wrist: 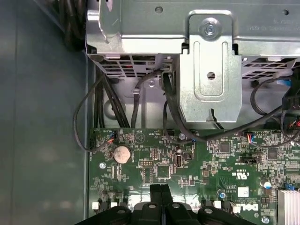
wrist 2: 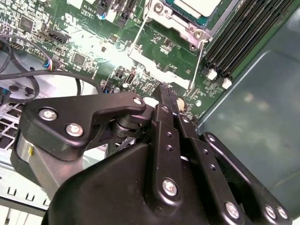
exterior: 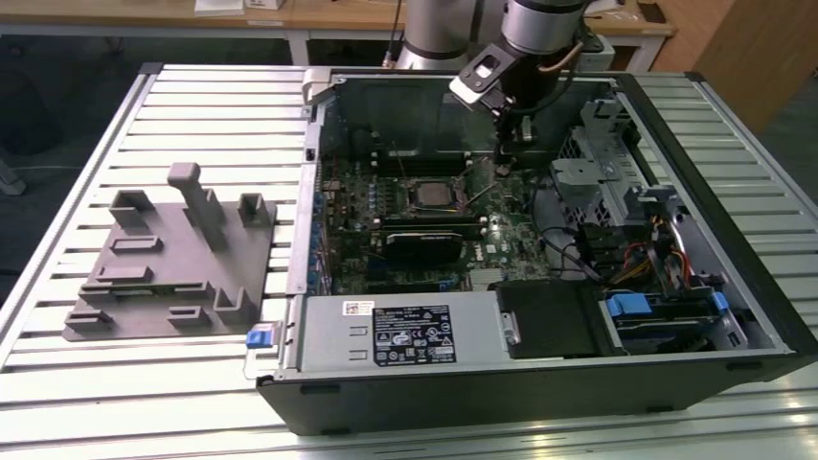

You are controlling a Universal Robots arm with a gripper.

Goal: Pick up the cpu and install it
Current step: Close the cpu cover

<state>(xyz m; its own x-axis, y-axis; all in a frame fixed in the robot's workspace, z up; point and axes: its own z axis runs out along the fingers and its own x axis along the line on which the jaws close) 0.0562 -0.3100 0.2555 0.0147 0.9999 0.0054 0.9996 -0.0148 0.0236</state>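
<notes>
The cpu (exterior: 428, 195) lies flat with its silvery top up, inside the square metal-framed socket on the green motherboard (exterior: 511, 240) of the open computer case. The second wrist view shows a corner of the cpu (wrist 2: 197, 5) with its thin coloured edge inside the frame. My gripper (exterior: 507, 158) hangs a short way from the socket, toward the exterior view's right, low over the board. In both wrist views its black fingertips (wrist 2: 168, 91) (wrist: 161, 188) are pressed together with nothing visible between them. A thin wire lever (wrist 2: 199, 65) slants up from the socket beside the fingertips.
A black heatsink block (exterior: 428, 244) sits just in front of the socket. The metal drive cage (wrist: 211, 70) and black cables (wrist: 117, 108) crowd the case beyond the gripper. The power supply (exterior: 397, 331) fills the case front. A grey fixture (exterior: 167, 254) stands on the slatted table.
</notes>
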